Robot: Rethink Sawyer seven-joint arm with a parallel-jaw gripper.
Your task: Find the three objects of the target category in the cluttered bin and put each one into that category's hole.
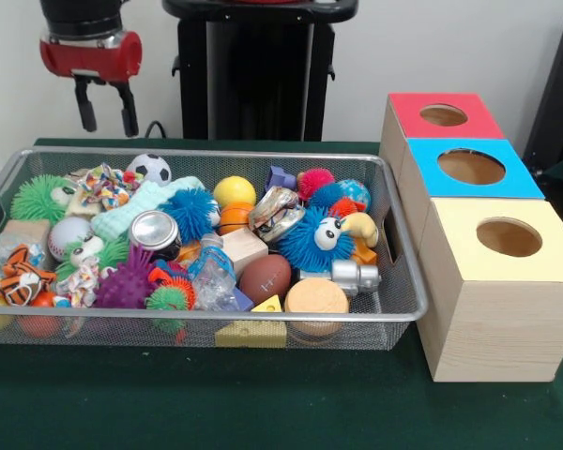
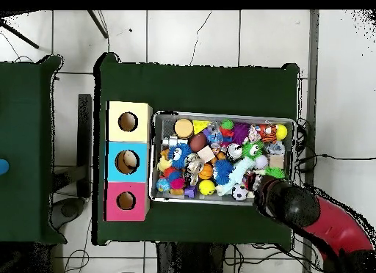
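Knotted multicoloured rope toys [image 1: 103, 183] lie in the silver wire-mesh bin [image 1: 206, 319] mid-table, none visibly moved to the yellow-topped box's hole [image 1: 509, 236] at the table's edge; gripper [image 1: 105, 111] spread, empty, above.

You've got the wire mesh bin [image 1: 399, 309] sitting flat on the green table, packed with toys. One rope toy [image 1: 103, 186], white cord with red, blue and yellow strands, lies near the far left corner in the front view, on top of the pile just beside the soccer ball. A second rope toy [image 1: 80, 278] sits lower left, touching the plush tiger. Can't pick out a third. The hole [image 1: 509, 236] is the round dark opening in the yellow-topped box, nearest of the three boxes beside the bin.
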